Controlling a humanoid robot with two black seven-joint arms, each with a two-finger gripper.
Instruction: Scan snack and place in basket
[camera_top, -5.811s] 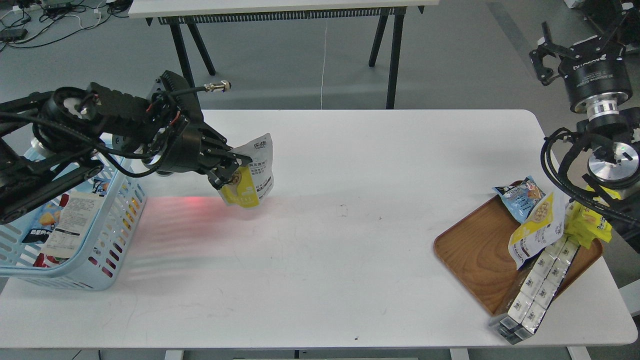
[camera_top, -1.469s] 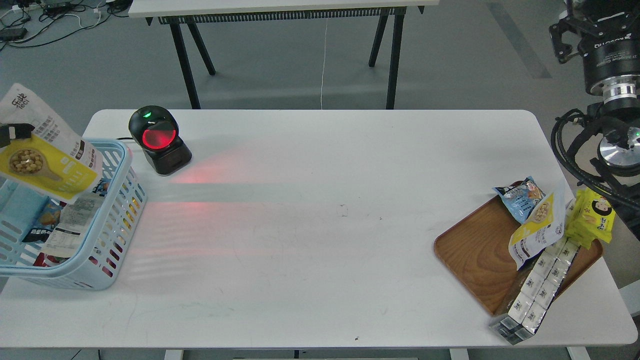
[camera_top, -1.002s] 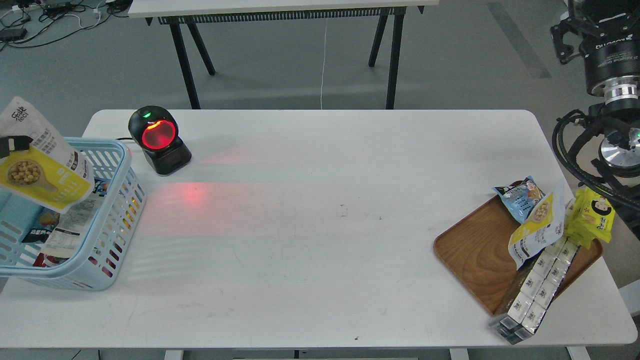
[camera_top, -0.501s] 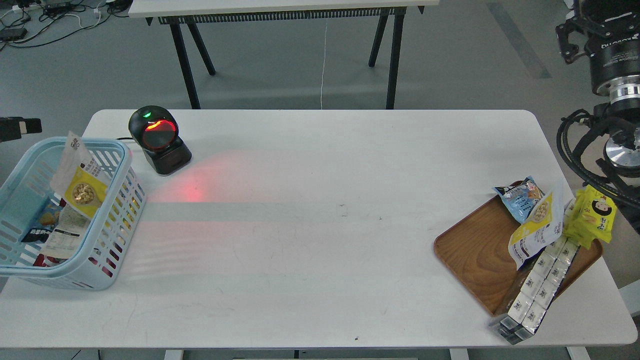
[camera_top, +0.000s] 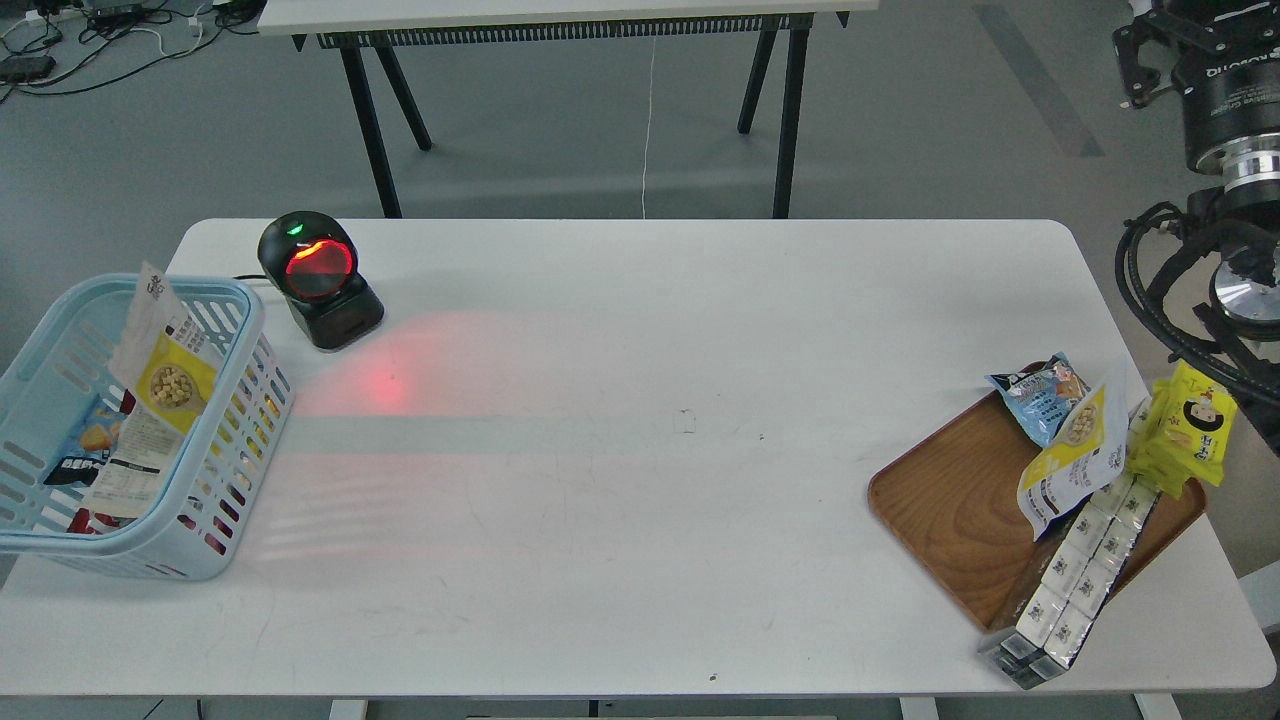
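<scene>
The snack (camera_top: 166, 362) is in the light blue basket (camera_top: 235, 430) at the left end of the white counter (camera_top: 640, 450), standing up and leaning on the basket's right wall, with its white top poking over the rim. Other packets lie under it. The left hand is not in the picture. The right hand (camera_top: 1150, 45) is up in the top right corner, far from everything, and it is too dark and cut off to tell if its fingers are apart or together. The black scanner (camera_top: 316, 280) glows red just beside the basket. A second pouch (camera_top: 1075, 460) like the first one leans on the wooden tray (camera_top: 950, 510) at the right. The snack stands tall and is only leaning, so a bump to the basket could tip it out over the rim. The tray pile is loose, so pulling one packet could drag the long box (camera_top: 1075, 570) off the edge
</scene>
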